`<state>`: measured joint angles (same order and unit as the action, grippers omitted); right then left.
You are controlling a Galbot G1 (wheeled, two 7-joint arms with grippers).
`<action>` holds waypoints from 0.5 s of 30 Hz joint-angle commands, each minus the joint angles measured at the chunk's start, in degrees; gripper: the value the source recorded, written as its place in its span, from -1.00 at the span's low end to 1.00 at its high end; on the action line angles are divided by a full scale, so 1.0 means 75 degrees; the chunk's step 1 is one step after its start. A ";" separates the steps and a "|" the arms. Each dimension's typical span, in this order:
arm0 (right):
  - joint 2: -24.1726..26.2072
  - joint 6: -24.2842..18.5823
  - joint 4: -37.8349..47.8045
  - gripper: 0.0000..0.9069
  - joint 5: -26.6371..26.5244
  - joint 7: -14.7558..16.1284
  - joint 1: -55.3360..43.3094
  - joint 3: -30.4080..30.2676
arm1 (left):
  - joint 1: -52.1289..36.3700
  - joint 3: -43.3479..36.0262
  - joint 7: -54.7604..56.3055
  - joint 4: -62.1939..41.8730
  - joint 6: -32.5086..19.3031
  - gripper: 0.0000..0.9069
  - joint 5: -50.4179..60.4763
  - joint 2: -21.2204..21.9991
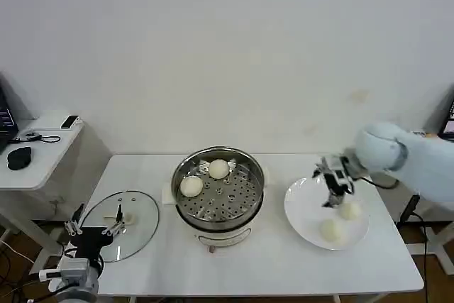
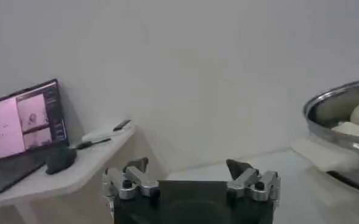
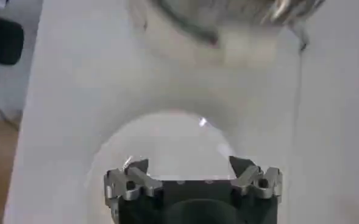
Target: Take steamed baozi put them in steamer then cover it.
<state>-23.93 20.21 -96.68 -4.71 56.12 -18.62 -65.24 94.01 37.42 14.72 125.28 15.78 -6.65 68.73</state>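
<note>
Head view – table: a white table [image 1: 269, 267] carries the steamer [image 1: 218, 193] at its middle, a white plate [image 1: 306, 211] on the robot's right and a glass lid [image 1: 135, 211] on its left.
Head view – baozi: two steamed baozi [image 1: 218, 169] lie on the perforated tray inside the steamer, toward its far and left side; two more [image 1: 333, 230] lie on the plate, one near the middle, one toward the near rim.
Head view – right gripper [image 1: 332, 200]: it hangs over the plate, pointing down, just beside the farther of the two buns; its fingers look spread and empty.
Head view – left gripper [image 1: 92, 228]: raised at the near left corner, by the lid's edge.
Left wrist view: the left gripper's [image 2: 188, 176] fingers stand wide apart, nothing between them – the steamer's [image 2: 341, 131] steel rim shows beyond with buns inside; a side desk [image 2: 57, 173] holds a laptop [image 2: 24, 125].
Right wrist view: the right gripper [image 3: 191, 170] has its fingers spread, empty, above the plate [image 3: 167, 140]; the steamer [image 3: 228, 15] lies beyond.
</note>
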 commanded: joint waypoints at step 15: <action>-0.0052 -0.0587 0.0996 1.00 0.1410 0.0076 0.3911 0.2731 | 0.0087 0.0086 0.0000 -0.0313 -0.0020 1.00 0.0045 -0.0017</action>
<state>-23.24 16.88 -92.16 3.50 56.45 3.15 -50.03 94.64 38.19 14.72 123.33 15.65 -6.40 68.63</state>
